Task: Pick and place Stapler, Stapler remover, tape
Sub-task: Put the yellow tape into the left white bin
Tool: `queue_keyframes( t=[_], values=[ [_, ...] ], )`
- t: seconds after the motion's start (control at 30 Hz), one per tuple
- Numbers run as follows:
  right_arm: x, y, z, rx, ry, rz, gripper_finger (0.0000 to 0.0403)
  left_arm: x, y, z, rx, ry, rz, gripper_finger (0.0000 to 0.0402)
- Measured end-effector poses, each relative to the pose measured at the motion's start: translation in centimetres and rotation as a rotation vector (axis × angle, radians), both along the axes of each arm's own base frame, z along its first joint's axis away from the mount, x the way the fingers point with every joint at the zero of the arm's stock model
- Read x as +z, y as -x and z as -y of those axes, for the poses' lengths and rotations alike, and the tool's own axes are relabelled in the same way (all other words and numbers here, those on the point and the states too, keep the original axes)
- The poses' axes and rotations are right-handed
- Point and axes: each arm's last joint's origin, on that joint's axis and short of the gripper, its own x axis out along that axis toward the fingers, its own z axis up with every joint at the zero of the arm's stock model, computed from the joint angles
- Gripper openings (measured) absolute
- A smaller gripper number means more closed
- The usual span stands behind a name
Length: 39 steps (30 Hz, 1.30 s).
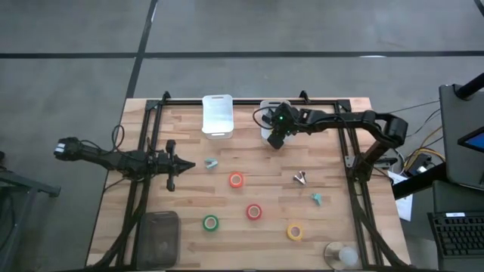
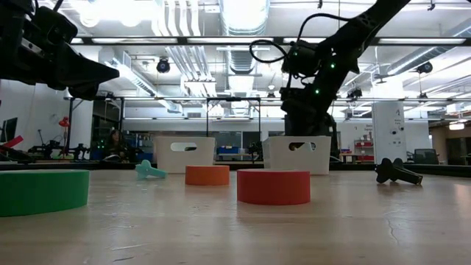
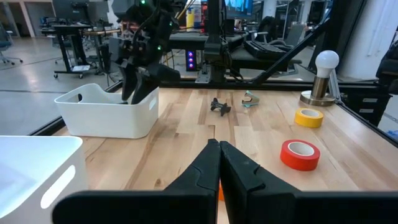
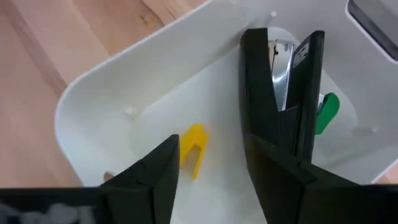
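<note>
From above, the right gripper (image 1: 277, 140) hangs over a white bin (image 1: 266, 121) at the table's (image 1: 333, 227) far edge, beside a second white bin (image 1: 217, 115); the left gripper (image 1: 189, 165) waits over the left half of the wood, just short of a teal staple remover (image 1: 211, 163). Four tape rolls lie on the near half: orange-red (image 1: 237, 180), red, green (image 1: 210, 223) and yellow (image 1: 295, 231), with a grey staple remover (image 1: 300, 177) and another teal one (image 1: 317, 199) to the right. At table height the right arm (image 2: 324, 59) drops into the right-hand bin (image 2: 297, 154), and the green roll (image 2: 43, 191) sits nearest the lens. The left wrist camera shows its own fingers (image 3: 205, 171) pressed together on nothing. The right wrist camera looks down into the bin: its fingers (image 4: 149, 177) are spread, and the black stapler (image 4: 291, 87) stands against one of them (whether it is still pinched cannot be told), with a yellow bit (image 4: 194, 148) and a green bit (image 4: 326, 112) on the bin floor.
</note>
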Motion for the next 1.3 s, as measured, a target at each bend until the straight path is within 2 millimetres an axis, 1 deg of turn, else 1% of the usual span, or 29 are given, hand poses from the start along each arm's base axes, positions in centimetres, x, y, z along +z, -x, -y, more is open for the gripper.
queue_keyframes(
  t=[0.1,0.23,0.33,0.4,0.53,0.67,0.87,0.93,1.07,1.3],
  values=[
    [0.6,0.1,-0.2,0.008,0.011,0.017,0.0188,0.0,0.0,0.0,0.0,0.0,0.0,0.0012],
    [1.9,0.1,-0.5,0.029,0.037,0.055,0.0189,0.0,0.0,0.0,0.0,0.0,0.0,0.0012],
    [3.0,-0.1,-1.3,0.055,0.053,0.089,0.0188,0.0,0.0,0.0,0.0,0.0,0.0,0.0012],
    [3.7,-0.2,-2.2,0.085,0.06,0.113,0.0188,0.0,0.0,0.0,0.0,0.0,0.001,0.0012],
    [4.5,-0.9,-4.5,0.193,0.049,0.168,0.0187,0.0,0.0,0.0,0.0,0.0,0.001,0.0012],
    [5.0,-2.2,-7.5,0.334,0.027,0.25,0.0188,0.0,0.0,0.0,0.0,0.0,0.0,0.0012],
    [5.7,-3.5,-11.7,0.472,0.038,0.35,0.0189,0.0,0.0,0.0,0.0,0.0,0.001,0.0012],
    [5.7,-3.6,-13.1,0.526,0.04,0.348,0.0189,0.0,0.0,0.0,0.0,0.0,0.0,0.0012],
    [5.3,-3.1,-15.9,0.647,0.038,0.28,0.0189,0.0,0.0,0.0,0.0,0.0,0.0,0.0012],
    [4.2,-2.1,-19.4,0.735,-0.018,0.216,0.018,0.0,0.0,0.0,0.0,0.0,0.0,0.0012]
  ],
)
